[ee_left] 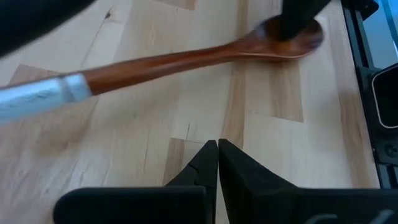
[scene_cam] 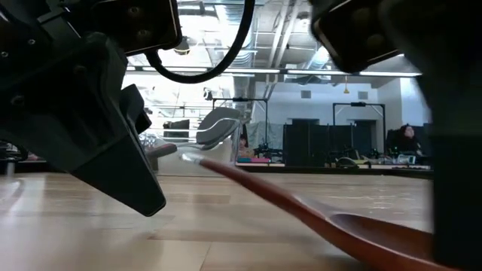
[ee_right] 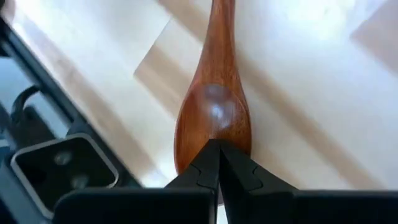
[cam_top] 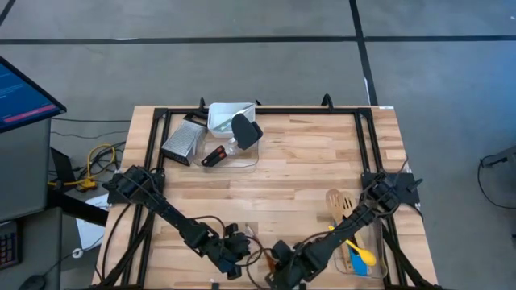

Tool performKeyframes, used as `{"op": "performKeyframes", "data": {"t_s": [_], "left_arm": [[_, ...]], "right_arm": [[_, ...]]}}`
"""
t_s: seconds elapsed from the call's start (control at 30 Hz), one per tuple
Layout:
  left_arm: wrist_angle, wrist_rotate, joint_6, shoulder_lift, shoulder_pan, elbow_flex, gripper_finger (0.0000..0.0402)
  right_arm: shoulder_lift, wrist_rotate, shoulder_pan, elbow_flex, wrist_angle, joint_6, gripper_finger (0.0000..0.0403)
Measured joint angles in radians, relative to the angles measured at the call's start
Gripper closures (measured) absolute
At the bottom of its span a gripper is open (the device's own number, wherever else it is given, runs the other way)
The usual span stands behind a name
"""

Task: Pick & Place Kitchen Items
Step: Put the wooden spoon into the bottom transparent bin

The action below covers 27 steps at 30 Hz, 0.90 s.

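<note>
Wooden spoon is held with handle end raised off counter, at near edge between both arms, well apart from clear tub at far side. Right end effector clenched, holding spoon, tips on spoon bowl. Left end effector clenched too, empty, just beside spoon handle. Likely step: move spoon. Advice: fingers must stay clamped firmly on slick rounded bowl while moving to avoid pivoting.
</note>
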State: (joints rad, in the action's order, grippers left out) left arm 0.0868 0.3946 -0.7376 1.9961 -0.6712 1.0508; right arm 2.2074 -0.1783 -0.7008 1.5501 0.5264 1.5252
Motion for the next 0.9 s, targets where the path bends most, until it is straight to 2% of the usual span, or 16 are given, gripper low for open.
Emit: {"op": "performKeyframes", "data": {"t_s": [0.4,0.53,0.63,0.8,0.9], "left_arm": [[-0.007,0.001,0.066,0.000,-0.009,0.000,0.0400],[-0.067,0.009,0.079,-0.007,-0.009,0.002,0.0400],[-0.184,0.062,0.078,-0.031,-0.010,0.004,0.0400],[-0.452,0.219,0.024,-0.134,-0.004,-0.001,0.0400],[-0.494,0.283,-0.018,-0.234,0.001,-0.066,0.0400]], "right_arm": [[-0.003,-0.007,0.111,0.000,0.148,-0.119,0.0403],[-0.005,-0.010,0.141,0.000,0.186,-0.149,0.0403],[-0.005,-0.009,0.150,0.000,0.190,-0.171,0.0403],[-0.004,-0.011,0.149,0.001,0.185,-0.174,0.0403],[-0.002,-0.038,0.143,0.009,0.187,-0.175,0.0403]]}}
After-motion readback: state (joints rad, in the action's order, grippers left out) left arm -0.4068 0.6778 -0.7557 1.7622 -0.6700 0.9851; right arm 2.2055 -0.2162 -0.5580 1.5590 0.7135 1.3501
